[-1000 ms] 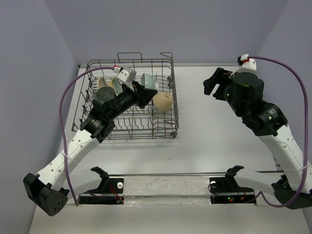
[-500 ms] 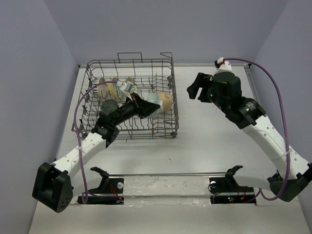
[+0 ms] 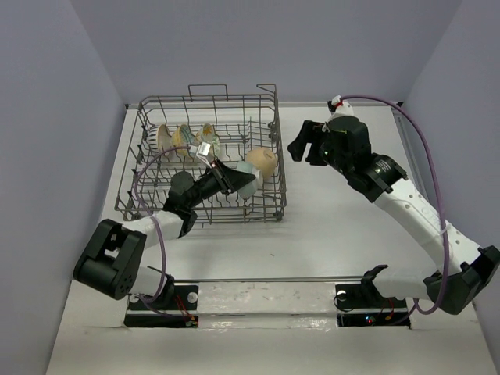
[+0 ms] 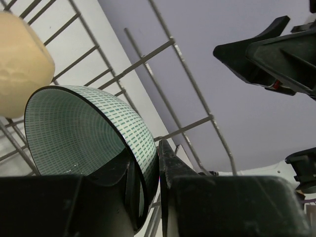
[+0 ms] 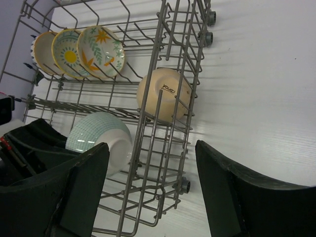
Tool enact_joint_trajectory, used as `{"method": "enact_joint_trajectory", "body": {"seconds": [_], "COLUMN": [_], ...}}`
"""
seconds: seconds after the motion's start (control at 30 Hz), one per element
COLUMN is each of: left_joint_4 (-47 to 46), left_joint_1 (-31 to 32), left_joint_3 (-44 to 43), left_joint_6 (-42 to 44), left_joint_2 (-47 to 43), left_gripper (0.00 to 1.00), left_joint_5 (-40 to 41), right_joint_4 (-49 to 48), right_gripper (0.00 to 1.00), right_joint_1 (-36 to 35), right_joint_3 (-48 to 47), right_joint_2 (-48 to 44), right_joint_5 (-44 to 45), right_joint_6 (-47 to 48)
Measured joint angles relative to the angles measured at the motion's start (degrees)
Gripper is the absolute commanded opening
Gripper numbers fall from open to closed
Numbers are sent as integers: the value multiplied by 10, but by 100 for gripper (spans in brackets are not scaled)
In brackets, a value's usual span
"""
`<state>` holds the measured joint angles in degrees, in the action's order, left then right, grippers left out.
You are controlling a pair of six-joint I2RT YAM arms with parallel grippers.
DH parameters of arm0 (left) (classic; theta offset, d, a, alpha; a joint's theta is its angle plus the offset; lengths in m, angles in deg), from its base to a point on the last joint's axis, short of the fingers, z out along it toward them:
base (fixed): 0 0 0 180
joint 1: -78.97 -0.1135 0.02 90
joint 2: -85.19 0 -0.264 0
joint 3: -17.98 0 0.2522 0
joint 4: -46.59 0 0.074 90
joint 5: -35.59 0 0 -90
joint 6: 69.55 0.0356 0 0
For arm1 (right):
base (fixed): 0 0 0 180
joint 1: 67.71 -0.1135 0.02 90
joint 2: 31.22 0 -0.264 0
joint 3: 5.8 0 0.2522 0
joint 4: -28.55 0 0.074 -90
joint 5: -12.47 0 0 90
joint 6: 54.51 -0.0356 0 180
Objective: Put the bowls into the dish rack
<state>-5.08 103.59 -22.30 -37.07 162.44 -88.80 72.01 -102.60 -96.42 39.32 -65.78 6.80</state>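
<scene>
The grey wire dish rack (image 3: 211, 100) stands at the back left. My left gripper (image 3: 234, 178) is inside it, shut on the rim of the pale teal-green bowl (image 3: 248, 180), which is tipped on its side. In the left wrist view one finger is inside the teal bowl (image 4: 84, 128) and the other outside. The plain tan bowl (image 3: 262, 162) leans against the rack's right wall, just behind the teal one. Three bowls (image 5: 69, 52) stand on edge in the back-left tines. My right gripper (image 3: 301, 144) hangs open and empty just outside the rack's right wall (image 5: 163, 29).
The rack's raised right wall stands between my right gripper (image 5: 150, 153) and the teal bowl (image 5: 98, 138) and the tan bowl (image 5: 165, 94). White tabletop (image 3: 344, 226) lies right of the rack. Purple cables loop off both arms.
My left arm has carried the teal bowl forward and down, to the front of the tan bowl. My right arm has swung left to the rack's right side, its jaws still open.
</scene>
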Motion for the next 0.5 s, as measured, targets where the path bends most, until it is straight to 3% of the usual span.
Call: {"method": "enact_joint_trajectory", "body": {"seconds": [0.5], "left_joint_4": [-46], "left_joint_1": [0], "left_joint_3": [0], "left_joint_6": [-62], "left_joint_2": [84], "left_gripper": [0], "left_joint_5": [14], "right_joint_4": [-16], "right_gripper": [76], "right_joint_1": [0], "right_joint_3": [9], "right_joint_2": [16], "right_joint_5": [-7], "right_joint_6": [-1]}}
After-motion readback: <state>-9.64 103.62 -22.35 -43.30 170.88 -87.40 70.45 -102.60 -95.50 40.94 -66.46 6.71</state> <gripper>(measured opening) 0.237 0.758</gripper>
